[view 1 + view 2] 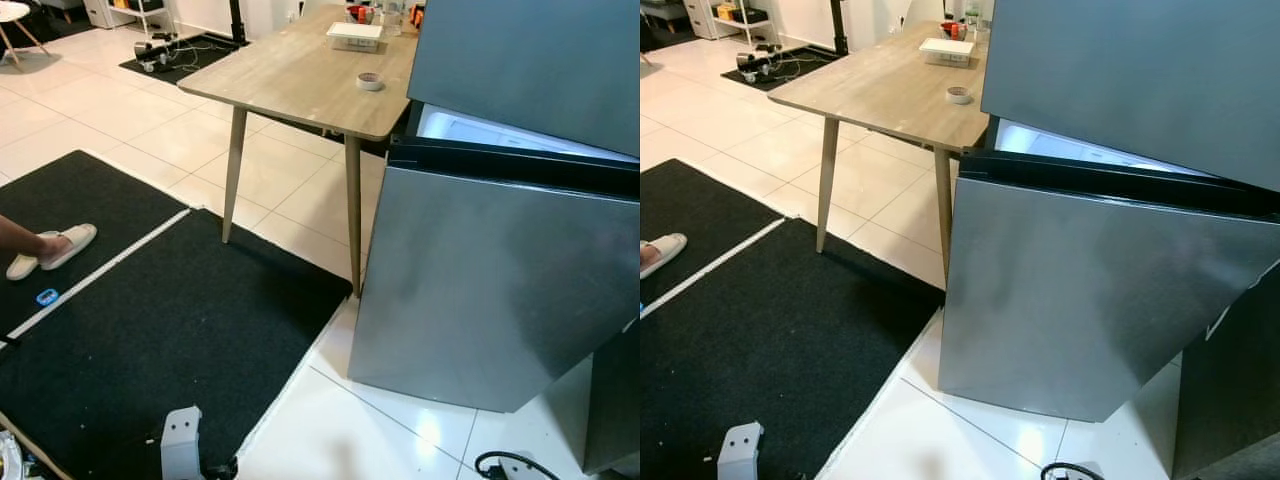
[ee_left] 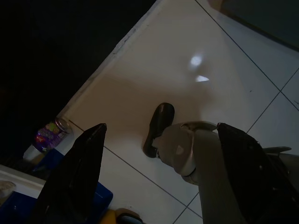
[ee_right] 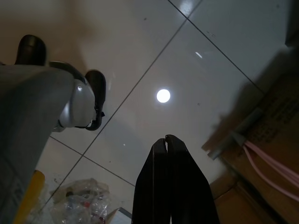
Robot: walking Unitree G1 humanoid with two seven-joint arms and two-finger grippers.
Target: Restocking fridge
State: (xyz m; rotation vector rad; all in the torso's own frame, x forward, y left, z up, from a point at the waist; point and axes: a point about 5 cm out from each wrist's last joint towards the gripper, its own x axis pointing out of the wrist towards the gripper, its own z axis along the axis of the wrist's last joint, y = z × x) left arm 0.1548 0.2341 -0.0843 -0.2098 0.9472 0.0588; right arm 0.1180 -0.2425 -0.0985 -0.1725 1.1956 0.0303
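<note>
The fridge (image 1: 480, 280) door stands ajar, its inside mostly hidden. Left tool (image 2: 163, 177) hangs with fingers spread wide; right tool (image 3: 170, 186) pressed together, empty.

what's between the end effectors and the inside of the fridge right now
The lower fridge door is only slightly ajar, so it blocks the way in; just a lit strip of interior shows above it. Both arms hang by the floor: left end effector open, right end effector shut, holding nothing.

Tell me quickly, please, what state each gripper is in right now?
Left gripper: open, holding nothing, pointing at the floor.
Right gripper: shut, holding nothing.
</note>
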